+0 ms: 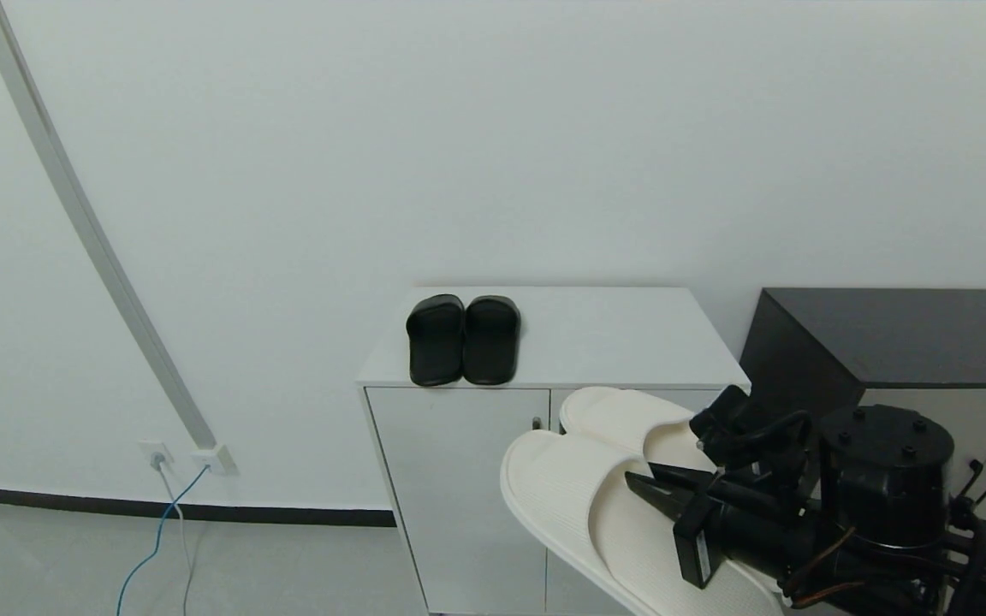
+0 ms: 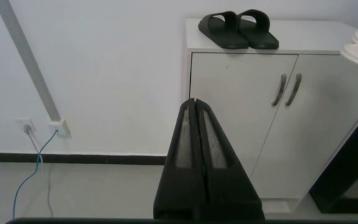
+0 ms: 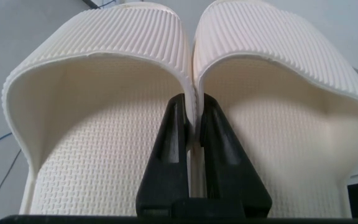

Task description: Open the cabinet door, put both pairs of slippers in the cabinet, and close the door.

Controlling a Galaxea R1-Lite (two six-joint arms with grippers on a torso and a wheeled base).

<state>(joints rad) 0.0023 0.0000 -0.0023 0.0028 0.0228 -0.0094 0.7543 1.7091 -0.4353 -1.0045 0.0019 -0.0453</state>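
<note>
The cabinet point(image 1: 452, 479) stood at the centre bottom of the head view with both doors shut, so the step in hand appeared to be opening a door while the white slippers point(image 1: 583, 505) waited in the air. The right gripper point(image 3: 191, 106) held that pair at the lower right of the head view. Its fingers point(image 3: 174, 146) were nearly closed, pinching the two inner edges of the slippers together where they met. The insoles faced the camera in the right wrist view and the toes pointed away. The black slippers point(image 1: 463, 340) lay side by side on the cabinet top, near its left front edge, touching each other. The left gripper point(image 2: 195, 109) hung in front of the cabinet and to its left, well apart from it, with its fingers pressed together and holding nothing. To do this step well, the left arm would probably need to spread its fingers and close on one of the two upright handles point(image 2: 288, 90) at the middle seam. It should then pull along the door's swing rather than straight out. The right arm should keep the white pair clear of the opening door. The thin pinch on two edges looked liable to slip if jolted.
</note>
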